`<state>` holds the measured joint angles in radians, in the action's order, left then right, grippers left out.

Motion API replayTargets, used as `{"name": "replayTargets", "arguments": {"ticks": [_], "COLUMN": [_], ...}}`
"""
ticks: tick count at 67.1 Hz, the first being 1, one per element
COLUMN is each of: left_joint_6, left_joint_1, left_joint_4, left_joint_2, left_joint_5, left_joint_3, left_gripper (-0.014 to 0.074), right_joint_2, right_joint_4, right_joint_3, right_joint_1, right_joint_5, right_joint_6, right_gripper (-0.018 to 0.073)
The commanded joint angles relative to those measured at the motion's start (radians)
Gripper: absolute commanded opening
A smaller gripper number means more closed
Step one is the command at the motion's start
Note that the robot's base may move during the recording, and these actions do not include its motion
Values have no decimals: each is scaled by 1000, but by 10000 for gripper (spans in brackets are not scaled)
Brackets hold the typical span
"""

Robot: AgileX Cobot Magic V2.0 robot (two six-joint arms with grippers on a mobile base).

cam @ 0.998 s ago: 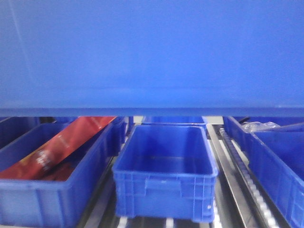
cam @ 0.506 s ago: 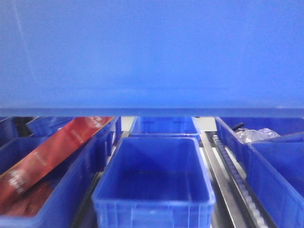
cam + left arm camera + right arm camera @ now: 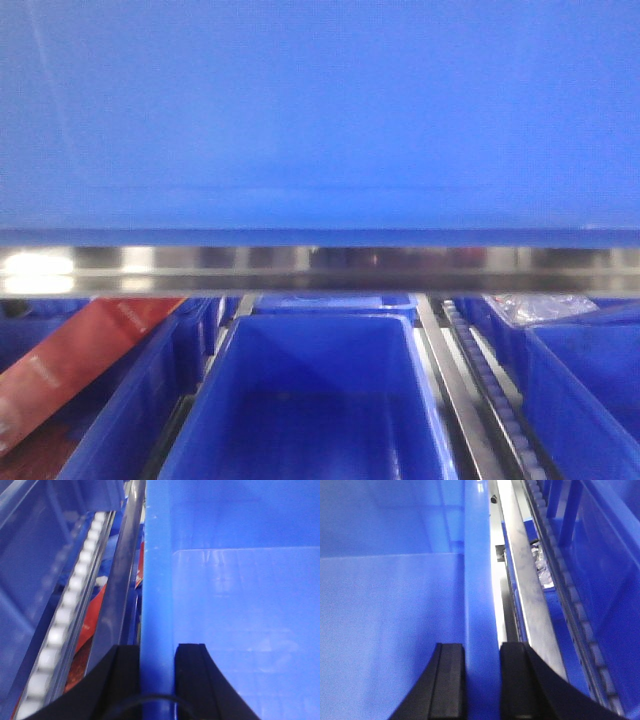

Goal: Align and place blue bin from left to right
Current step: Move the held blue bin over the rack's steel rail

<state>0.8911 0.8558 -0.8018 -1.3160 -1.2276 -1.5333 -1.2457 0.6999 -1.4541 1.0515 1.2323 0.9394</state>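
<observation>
With left pincer (image 3: 157, 652) and right pincer (image 3: 482, 652) each nipped tight on a side wall, holds large bright-blue smooth-walled plastic crate (image 3: 320, 120) raised.

Fills upper front view, bottom edge just above horizontal bright steel rail (image 3: 320, 258). Below rail: narrower darker-blue plastic bin (image 3: 320, 400), flanked by similar bins, red flat packet (image 3: 70, 350) in the left one; white roller track (image 3: 65, 610) near the crate's left wall. Judged mid-transfer: gripped and lifted; setting down, aligning and release outstanding.
</observation>
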Motion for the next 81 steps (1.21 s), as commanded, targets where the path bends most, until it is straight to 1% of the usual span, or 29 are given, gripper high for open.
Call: {"name": "replayTargets", "arguments": {"ticks": [1, 81], "left_joint_6": [5, 5], "left_joint_1": [22, 22], "left_joint_4": [8, 8], "left_joint_2": [5, 5], "left_joint_5": [200, 200], "left_joint_3": [-14, -14], "left_gripper": [-111, -111], "right_joint_2": [0, 0], "right_joint_4": [6, 6], "right_joint_3": [-9, -9], "right_joint_1": [17, 17], "right_joint_5": [-486, -486], "right_joint_6": [4, 4], "right_gripper": [-78, -78]}}
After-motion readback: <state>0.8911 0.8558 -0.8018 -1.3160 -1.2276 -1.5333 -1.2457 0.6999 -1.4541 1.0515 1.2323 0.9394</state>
